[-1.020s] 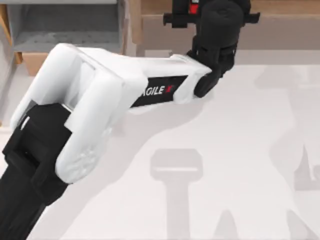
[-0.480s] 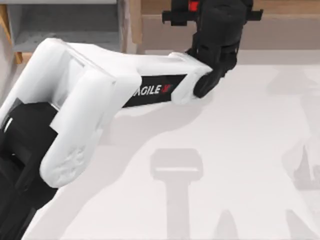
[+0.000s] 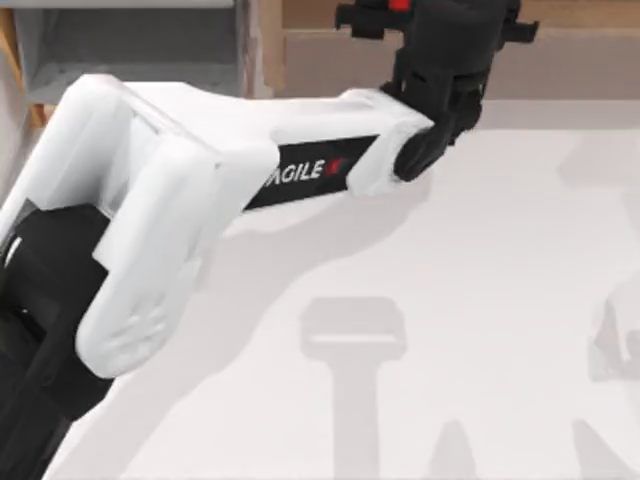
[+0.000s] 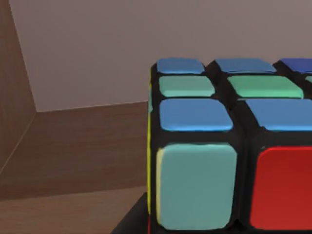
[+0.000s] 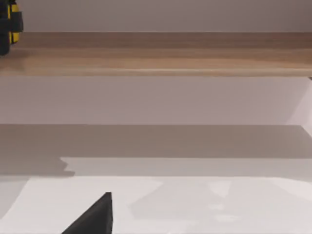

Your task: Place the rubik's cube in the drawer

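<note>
Left gripper point(image 3: 400, 12) at tabletop's point(image 3: 480, 300) far edge, jaws clamped on rubik's cube point(image 4: 229, 146). Glossy square stickers, black grid, cube sits level. Right jaws: can't tell.

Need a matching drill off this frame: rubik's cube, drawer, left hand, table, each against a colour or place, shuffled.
Things:
1. rubik's cube
2. drawer
3. left hand
4. table

Descriptions:
A. grey inside, at the top view's upper left
B. white, crossed by shadows
C. at the top view's upper edge, right of the drawer
D. blue, green and red stickers on a black grid

Pairs: 1-D, 2-A, 3-C, 4-B
</note>
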`<control>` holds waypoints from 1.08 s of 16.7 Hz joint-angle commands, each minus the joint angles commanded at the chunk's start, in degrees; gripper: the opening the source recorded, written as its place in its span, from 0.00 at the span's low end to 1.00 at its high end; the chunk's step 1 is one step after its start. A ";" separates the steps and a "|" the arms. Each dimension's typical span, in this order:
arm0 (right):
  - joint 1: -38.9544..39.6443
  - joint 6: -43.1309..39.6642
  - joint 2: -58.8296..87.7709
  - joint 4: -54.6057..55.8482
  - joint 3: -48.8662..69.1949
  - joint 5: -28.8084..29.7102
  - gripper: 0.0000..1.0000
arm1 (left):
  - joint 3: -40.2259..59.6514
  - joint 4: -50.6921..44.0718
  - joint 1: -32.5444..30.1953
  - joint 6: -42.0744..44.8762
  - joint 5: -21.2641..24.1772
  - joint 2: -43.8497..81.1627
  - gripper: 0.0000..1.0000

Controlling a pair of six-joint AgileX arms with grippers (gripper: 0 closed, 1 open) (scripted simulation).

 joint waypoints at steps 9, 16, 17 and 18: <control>0.00 0.00 0.00 0.00 0.00 0.00 1.00 | 8.93 -27.54 -8.17 9.62 14.52 -3.75 0.00; 0.00 0.00 0.00 0.00 0.00 0.00 1.00 | 16.30 -57.46 -10.71 16.96 26.56 -7.13 0.00; 0.00 0.00 0.00 0.00 0.00 0.00 1.00 | 17.58 -61.93 -10.03 17.74 28.03 -7.62 0.00; 0.00 0.00 0.00 0.00 0.00 0.00 1.00 | 18.89 -66.42 -9.15 18.48 29.43 -8.11 0.00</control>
